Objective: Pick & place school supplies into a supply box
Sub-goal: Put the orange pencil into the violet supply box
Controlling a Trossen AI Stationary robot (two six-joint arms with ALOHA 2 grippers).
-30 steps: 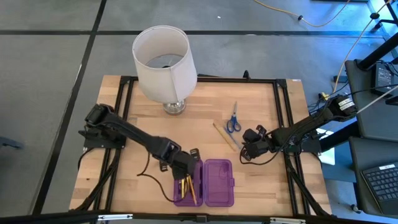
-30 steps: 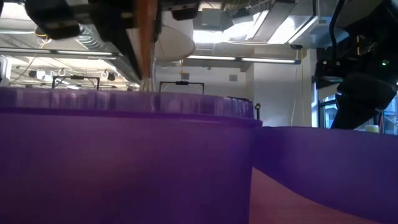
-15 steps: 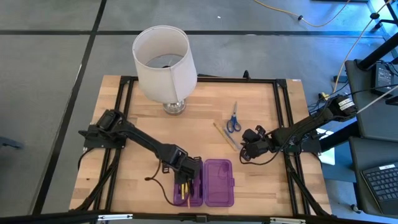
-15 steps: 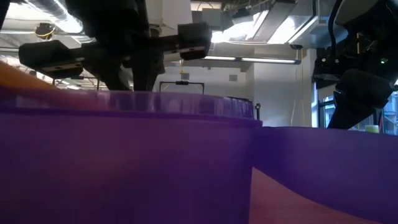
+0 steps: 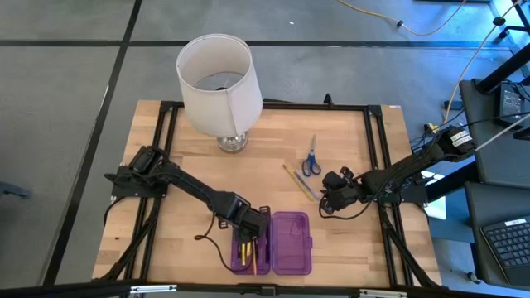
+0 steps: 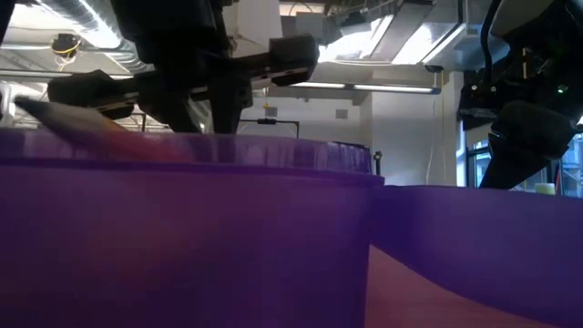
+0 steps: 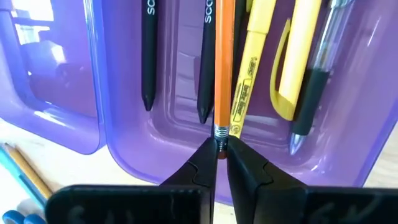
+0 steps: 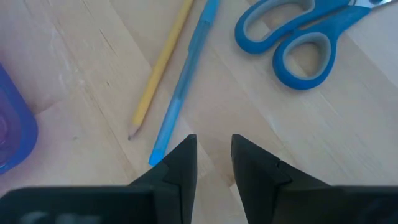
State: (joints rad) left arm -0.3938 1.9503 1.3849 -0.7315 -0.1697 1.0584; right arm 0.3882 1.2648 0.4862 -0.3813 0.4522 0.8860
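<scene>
The supply box lies open, purple, at the table's near edge. Its left half holds two dark pens, a yellow pen and a clear pen. My left gripper stands over that half, shut on an orange pencil. My right gripper hovers open over bare wood at the right. Before it, a yellow pencil, a blue pen and blue scissors lie flat on the table. My left gripper pinches the orange pencil's eraser end between its two fingertips. The fingers come from above, steeply slanted. The pencil runs away from them along the box's left half, between a dark pen and the yellow pen; its point shows above the box's wall.
A white-shaded lamp stands at the table's far left. Black frame rails run along the table's sides. Bare wood lies between the lamp and the box.
My left gripper has sunk toward the box's left half, moving a little toward the near edge and rolling slightly. The orange pencil it holds has tipped from upright to a low slant along the box.
</scene>
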